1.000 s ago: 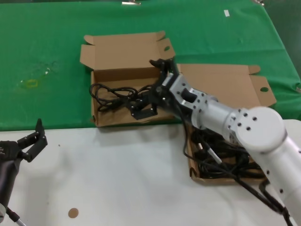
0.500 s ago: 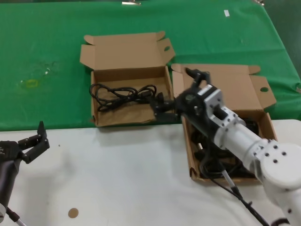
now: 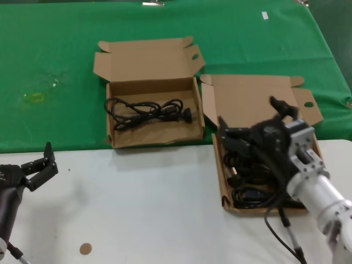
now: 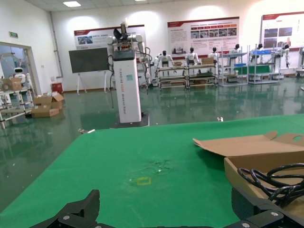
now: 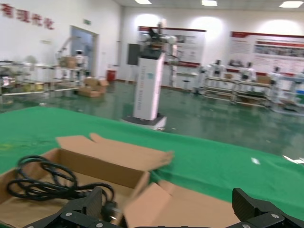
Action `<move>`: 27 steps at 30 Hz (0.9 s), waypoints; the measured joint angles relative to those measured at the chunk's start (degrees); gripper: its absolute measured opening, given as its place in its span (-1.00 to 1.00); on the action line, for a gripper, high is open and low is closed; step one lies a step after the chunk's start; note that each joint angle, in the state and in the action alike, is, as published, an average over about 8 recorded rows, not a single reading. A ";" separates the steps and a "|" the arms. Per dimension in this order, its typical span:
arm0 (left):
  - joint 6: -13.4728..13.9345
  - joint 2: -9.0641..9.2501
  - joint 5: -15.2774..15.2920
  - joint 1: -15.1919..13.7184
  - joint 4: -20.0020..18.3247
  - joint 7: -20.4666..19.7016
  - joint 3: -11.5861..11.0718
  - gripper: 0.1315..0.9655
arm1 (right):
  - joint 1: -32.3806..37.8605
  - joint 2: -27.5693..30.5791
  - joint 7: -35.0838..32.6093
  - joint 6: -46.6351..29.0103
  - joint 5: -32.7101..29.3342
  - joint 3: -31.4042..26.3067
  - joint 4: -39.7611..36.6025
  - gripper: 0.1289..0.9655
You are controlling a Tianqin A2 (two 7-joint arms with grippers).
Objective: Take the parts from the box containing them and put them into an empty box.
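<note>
My left gripper [image 3: 39, 166] idles spread open at the table's near left edge. One cord [image 3: 148, 111] lies in the far box [image 3: 149, 91], so that delivery looks done. My right gripper [image 3: 228, 133], fingers apart and empty, hangs over the near box [image 3: 261, 104], where the remaining cords [image 3: 250, 190] lie. Next I'd descend for another bundle. My arm hides much of that pile.

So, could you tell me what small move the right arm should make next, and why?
Probably lower the right gripper into the box on the right and close on one of the black cords. Its fingers are open and hold nothing, it hangs over that box's far side, and several cords are piled there, while the other box holds only one cord. The left gripper waits at the table's left edge.
</note>
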 joint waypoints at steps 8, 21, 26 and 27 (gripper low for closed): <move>0.00 0.00 0.00 0.00 0.00 0.01 0.00 1.00 | -5.92 0.64 -0.32 4.26 3.79 3.11 3.97 1.00; 0.00 0.00 0.00 0.00 0.00 0.01 0.00 1.00 | -6.65 0.72 -0.36 4.78 4.25 3.49 4.45 1.00; 0.00 0.00 0.00 0.00 0.00 0.01 0.00 1.00 | -6.65 0.72 -0.36 4.78 4.25 3.49 4.45 1.00; 0.00 0.00 0.00 0.00 0.00 0.01 0.00 1.00 | -6.65 0.72 -0.36 4.78 4.25 3.49 4.45 1.00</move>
